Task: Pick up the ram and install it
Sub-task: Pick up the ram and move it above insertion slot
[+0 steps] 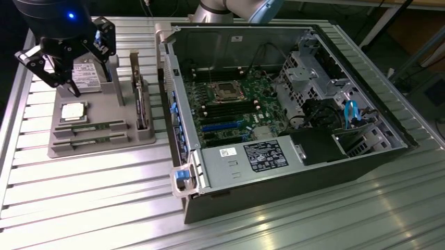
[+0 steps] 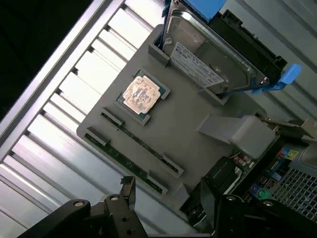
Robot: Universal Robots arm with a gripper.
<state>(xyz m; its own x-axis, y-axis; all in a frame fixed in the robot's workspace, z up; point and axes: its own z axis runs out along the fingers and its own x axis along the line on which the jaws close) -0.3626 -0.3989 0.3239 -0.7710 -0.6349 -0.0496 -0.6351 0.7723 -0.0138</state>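
Tray (image 2: 188, 119) holds two ram sticks (image 2: 141, 144), processor (image 2: 142, 95) and hard drive (image 2: 208, 54); claw (image 2: 166, 187) hovers spread wide, empty.

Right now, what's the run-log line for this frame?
pincer: open, empty, over tray | ram: untouched in tray slot | computer case: open

The arm (image 1: 233, 8) reaches to the exterior view's upper left, wrist (image 1: 56, 21) pointing down, and the tool (image 1: 62, 86) hangs with jaws spread wide, its two dark fingers (image 2: 127, 192) holding nothing.
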